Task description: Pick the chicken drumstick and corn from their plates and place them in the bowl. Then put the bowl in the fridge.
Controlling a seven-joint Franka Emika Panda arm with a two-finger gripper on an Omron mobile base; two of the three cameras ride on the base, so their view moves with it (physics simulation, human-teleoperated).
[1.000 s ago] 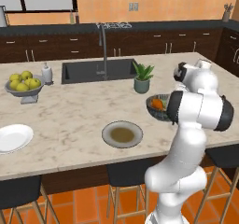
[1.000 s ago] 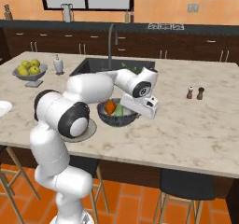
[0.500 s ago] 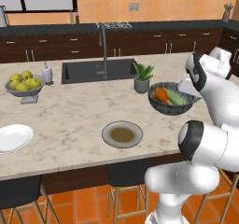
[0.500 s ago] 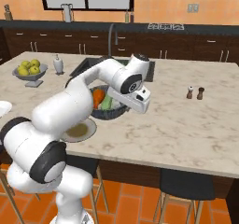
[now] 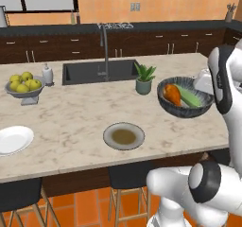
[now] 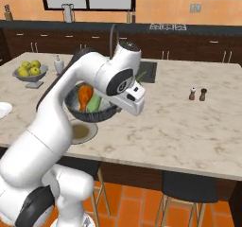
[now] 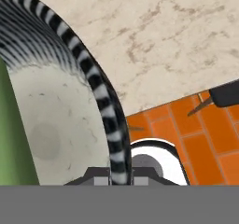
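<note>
My gripper [image 7: 120, 176] is shut on the striped rim of the dark ribbed bowl [image 7: 100, 92], which hangs above the counter's near right part. In the bowl [image 5: 184, 109] lie the orange-brown chicken drumstick [image 5: 172, 93] and the green-husked corn [image 5: 193, 97]. The right base view shows the bowl [image 6: 90, 115] with the drumstick [image 6: 85, 94] and the corn [image 6: 94, 103] beside my hand [image 6: 134, 98]. Both plates stand bare on the counter: the white plate [image 5: 14, 140] and the grey-rimmed plate [image 5: 124, 136]. The fridge is out of view.
A footed bowl of yellow-green fruit, a soap dispenser [image 5: 47, 74], the sink [image 5: 99, 71] and a potted plant [image 5: 144, 78] stand further back. Salt and pepper shakers [image 6: 197, 93] are on the right. Dark stools [image 6: 189, 188] stand under the counter's near edge over an orange floor.
The arm has swung round and carried the bowl, with drumstick and corn inside, up and toward the counter's near edge. The plates have not moved.
</note>
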